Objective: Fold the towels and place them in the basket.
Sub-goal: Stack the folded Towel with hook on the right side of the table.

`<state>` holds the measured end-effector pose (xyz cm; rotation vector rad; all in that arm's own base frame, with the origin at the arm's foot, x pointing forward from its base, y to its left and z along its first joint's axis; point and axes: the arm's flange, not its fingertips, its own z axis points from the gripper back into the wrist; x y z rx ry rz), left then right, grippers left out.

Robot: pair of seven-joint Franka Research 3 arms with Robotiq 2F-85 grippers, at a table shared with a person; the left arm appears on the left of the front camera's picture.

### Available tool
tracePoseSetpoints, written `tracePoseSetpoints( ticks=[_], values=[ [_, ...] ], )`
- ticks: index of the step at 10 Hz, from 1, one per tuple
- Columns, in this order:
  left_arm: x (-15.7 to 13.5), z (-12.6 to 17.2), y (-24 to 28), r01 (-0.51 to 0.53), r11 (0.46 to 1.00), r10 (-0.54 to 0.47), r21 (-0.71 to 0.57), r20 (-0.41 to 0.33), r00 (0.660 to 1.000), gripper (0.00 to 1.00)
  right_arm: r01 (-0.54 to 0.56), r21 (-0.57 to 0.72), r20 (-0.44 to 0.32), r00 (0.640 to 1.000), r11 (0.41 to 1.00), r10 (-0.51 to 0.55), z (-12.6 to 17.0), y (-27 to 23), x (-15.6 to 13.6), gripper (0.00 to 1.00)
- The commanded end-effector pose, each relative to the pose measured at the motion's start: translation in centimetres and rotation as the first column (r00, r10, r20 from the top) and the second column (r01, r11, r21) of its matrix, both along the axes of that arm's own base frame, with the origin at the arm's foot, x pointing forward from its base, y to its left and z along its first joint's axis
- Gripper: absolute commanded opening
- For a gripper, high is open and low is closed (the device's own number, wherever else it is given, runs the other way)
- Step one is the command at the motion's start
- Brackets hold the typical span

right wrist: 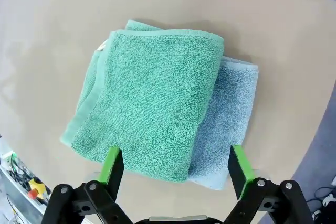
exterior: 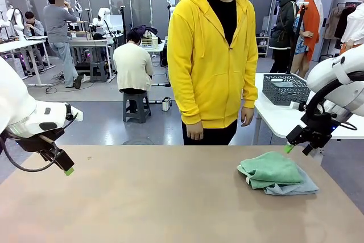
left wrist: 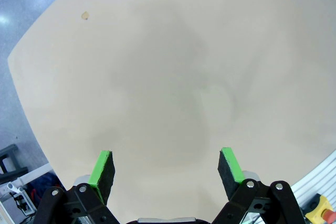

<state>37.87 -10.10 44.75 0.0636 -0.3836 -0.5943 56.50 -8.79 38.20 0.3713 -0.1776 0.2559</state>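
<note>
Both towels lie stacked on the right side of the table (exterior: pixel 142 197), toward its far edge. The green towel (right wrist: pixel 152 98) sits folded on top, and the blue-grey towel (right wrist: pixel 231 108) shows beneath it as a strip along one side. My right gripper (right wrist: pixel 176 163) hangs just above the stack with its jaws spread wide and nothing between them. In the front view it sits off the stack's far right corner, apart from the cloth. My left gripper (left wrist: pixel 165 169) is also wide open and empty, hovering over bare table well to the left.

The basket (exterior: pixel 286 88) is not on my table. It stands on a white table beyond, to the far right, beside the person in the yellow hoodie (exterior: pixel 213 55), who stands at the far side with hands down.

I judge the folding about done and the move to the basket as what remains.

These are soft terry cloths, light and limp. They will sag and unfold if I lift them by one layer or a loose corner. The pile should give my green pads good friction, so slipping is a small worry. I would pinch across a thick folded edge of the stack, catching all layers of both towels together, so the folds hold while I carry them.
</note>
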Motion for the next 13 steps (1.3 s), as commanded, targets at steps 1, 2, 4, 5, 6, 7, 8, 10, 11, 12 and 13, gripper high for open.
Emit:
tracePoseSetpoints(
  ticks=[1,2,4,5,6,7,8,10,11,12,13],
  values=[
    [-0.05,0.03,-0.10,-0.005,1.000,0.005,0.009,0.003,1.000,1.00,-0.013,0.012,0.006,1.000,1.000,0.013,-0.06,-0.19,0.13,1.00],
    [-0.05,0.03,-0.10,-0.005,1.000,0.005,0.009,0.003,1.000,1.00,-0.013,0.012,0.006,1.000,1.000,0.013,-0.06,-0.19,0.13,1.00],
    [-0.05,0.03,-0.10,-0.005,1.000,0.005,0.009,0.003,1.000,1.00,-0.013,0.012,0.006,1.000,1.000,0.013,-0.06,-0.19,0.13,1.00],
    [-0.05,0.03,-0.10,-0.005,1.000,0.005,0.009,0.003,1.000,1.00,-0.013,0.012,0.006,1.000,1.000,0.013,-0.06,-0.19,0.13,1.00],
    [-0.05,0.03,-0.10,-0.005,1.000,0.005,0.009,0.003,1.000,1.00,-0.013,0.012,0.006,1.000,1.000,0.013,-0.06,-0.19,0.13,1.00],
    [-0.05,0.03,-0.10,-0.005,1.000,0.005,0.009,0.003,1.000,1.00,-0.013,0.012,0.006,1.000,1.000,0.013,-0.06,-0.19,0.13,1.00],
    [-0.05,0.03,-0.10,-0.005,1.000,0.005,0.009,0.003,1.000,1.00,-0.013,0.012,0.006,1.000,1.000,0.013,-0.06,-0.19,0.13,1.00],
    [-0.05,0.03,-0.10,-0.005,1.000,0.005,0.009,0.003,1.000,1.00,-0.013,0.012,0.006,1.000,1.000,0.013,-0.06,-0.19,0.13,1.00],
    [-0.05,0.03,-0.10,-0.005,1.000,0.005,0.009,0.003,1.000,1.00,-0.013,0.012,0.006,1.000,1.000,0.013,-0.06,-0.19,0.13,1.00],
    [-0.05,0.03,-0.10,-0.005,1.000,0.005,0.009,0.003,1.000,1.00,-0.013,0.012,0.006,1.000,1.000,0.013,-0.06,-0.19,0.13,1.00],
    [-0.05,0.03,-0.10,-0.005,1.000,0.005,0.009,0.003,1.000,1.00,-0.013,0.012,0.006,1.000,1.000,0.013,-0.06,-0.19,0.13,1.00]
  ],
)
